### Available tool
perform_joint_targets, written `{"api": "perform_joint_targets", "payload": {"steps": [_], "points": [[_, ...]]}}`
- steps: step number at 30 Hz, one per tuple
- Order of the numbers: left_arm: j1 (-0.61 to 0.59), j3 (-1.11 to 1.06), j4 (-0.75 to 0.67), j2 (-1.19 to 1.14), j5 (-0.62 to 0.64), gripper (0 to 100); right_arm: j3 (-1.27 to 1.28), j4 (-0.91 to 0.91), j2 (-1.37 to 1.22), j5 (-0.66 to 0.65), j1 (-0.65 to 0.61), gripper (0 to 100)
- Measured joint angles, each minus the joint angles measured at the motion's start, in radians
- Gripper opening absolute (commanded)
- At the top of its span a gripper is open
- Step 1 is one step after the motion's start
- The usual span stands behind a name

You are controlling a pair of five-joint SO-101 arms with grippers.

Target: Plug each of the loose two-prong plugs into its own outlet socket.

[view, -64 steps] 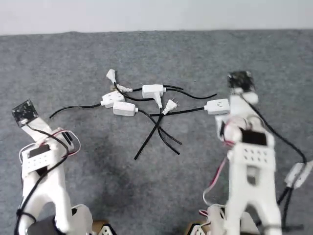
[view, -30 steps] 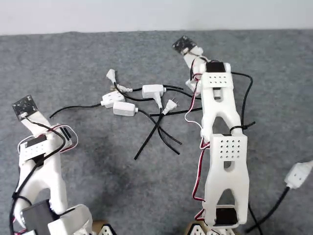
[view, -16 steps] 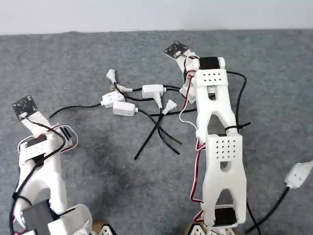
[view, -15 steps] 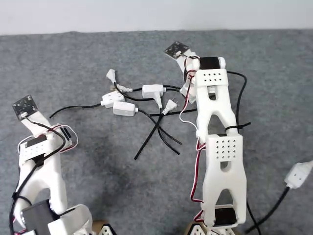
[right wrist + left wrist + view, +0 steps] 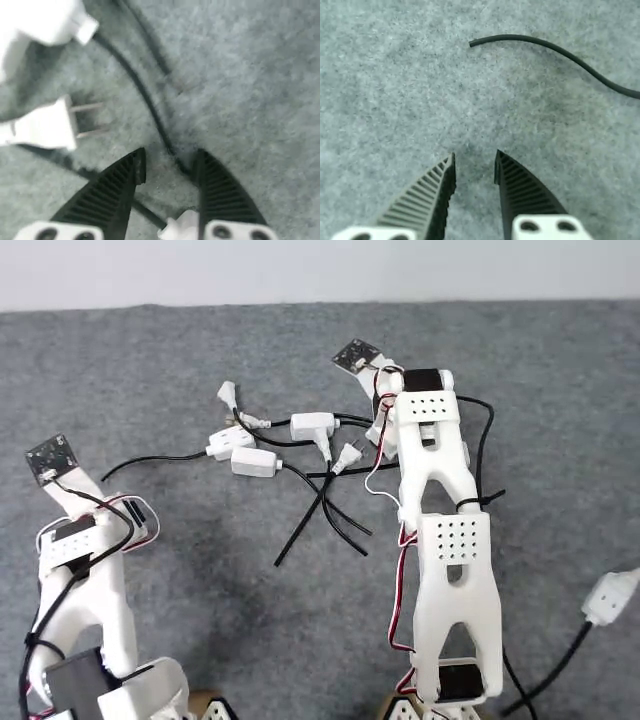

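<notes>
Several white socket blocks and plugs on black cords lie tangled mid-table. A loose two-prong plug (image 5: pixel 348 455) lies beside a socket block (image 5: pixel 312 424); another plug (image 5: pixel 228 395) lies farther left, near two more blocks (image 5: pixel 255 462). My right arm (image 5: pixel 425 430) stretches over the tangle's right side. In the right wrist view, my right gripper (image 5: pixel 170 162) is open, low over the mat. A black cord (image 5: pixel 150 105) runs between its fingers, and the plug (image 5: pixel 45 127) lies close to one side. My left gripper (image 5: pixel 474 162) is open over bare mat, near a cord end (image 5: pixel 475 43).
Grey felt mat (image 5: pixel 200 590) covers the table, with free room in front of the tangle. Loose black cord ends (image 5: pixel 320 525) trail toward the front. A white cable adapter (image 5: pixel 610 598) sits at the right edge. A pale wall borders the far side.
My right arm has swung left from the right-hand socket and stretched out over the tangle, ending beside the loose plug. The left arm has barely shifted.
</notes>
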State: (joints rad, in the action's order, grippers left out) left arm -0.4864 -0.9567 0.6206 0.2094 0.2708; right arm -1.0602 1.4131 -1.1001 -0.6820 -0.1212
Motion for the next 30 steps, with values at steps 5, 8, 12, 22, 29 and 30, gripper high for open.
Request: {"api": "perform_joint_targets", "payload": {"steps": [5, 8, 12, 22, 29, 30], "points": [[0.000, 0.000, 0.000, 0.000, 0.000, 12, 0.000, -0.046, 0.000, -0.003, 0.025, 0.9], [0.000, 0.000, 0.000, 0.000, 0.000, 12, 0.000, -0.048, 0.000, -0.003, 0.032, 0.9], [0.000, 0.000, 0.000, 0.000, 0.000, 12, -0.002, -0.048, 0.000, 0.002, 0.032, 0.9], [0.000, 0.000, 0.000, 0.000, 0.000, 12, -0.224, 0.066, 0.015, 0.150, 0.126, 0.9], [0.000, 0.000, 0.000, 0.000, 0.000, 12, -0.519, 0.236, 0.018, 0.212, 0.238, 0.8], [0.000, 0.000, 0.000, 0.000, 0.000, 12, -0.540, 0.259, 0.029, 0.215, 0.259, 0.8]]}}
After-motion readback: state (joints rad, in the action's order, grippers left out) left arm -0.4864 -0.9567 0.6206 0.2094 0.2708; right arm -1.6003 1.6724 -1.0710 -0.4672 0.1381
